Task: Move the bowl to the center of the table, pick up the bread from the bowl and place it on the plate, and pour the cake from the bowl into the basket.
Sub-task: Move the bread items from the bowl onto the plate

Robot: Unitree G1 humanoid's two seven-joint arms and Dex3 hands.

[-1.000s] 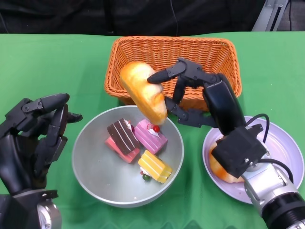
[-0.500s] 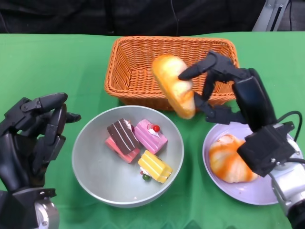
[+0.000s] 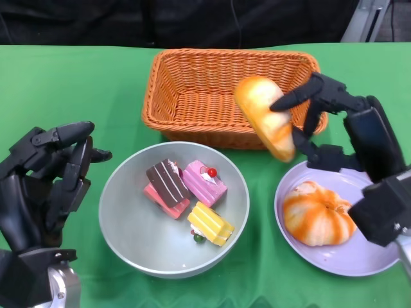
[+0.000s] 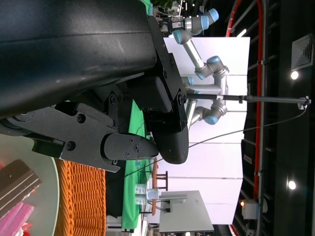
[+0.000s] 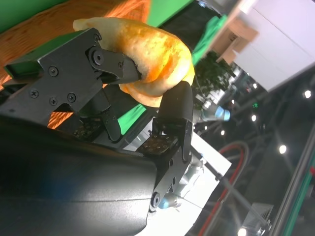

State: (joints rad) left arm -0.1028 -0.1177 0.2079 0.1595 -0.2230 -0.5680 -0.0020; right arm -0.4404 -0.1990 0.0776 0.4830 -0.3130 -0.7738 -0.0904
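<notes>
The right hand (image 3: 307, 122) holds a long golden bread roll (image 3: 266, 116) pinched between its fingers, tilted, in the air over the near right corner of the orange wicker basket (image 3: 192, 96) and just beyond the far left rim of the pale plate (image 3: 372, 260). On that plate lies a round orange-streaked bun (image 3: 318, 212). The silver bowl (image 3: 125, 228) sits on the green desk (image 3: 70, 83) near the basket — inside it lie four cake slices: brown (image 3: 166, 181), pink (image 3: 203, 182), red (image 3: 168, 203) and yellow (image 3: 209, 223). The left hand (image 3: 48, 176) hangs left of the bowl, fingers loosely curled and apart, holding nothing.
</notes>
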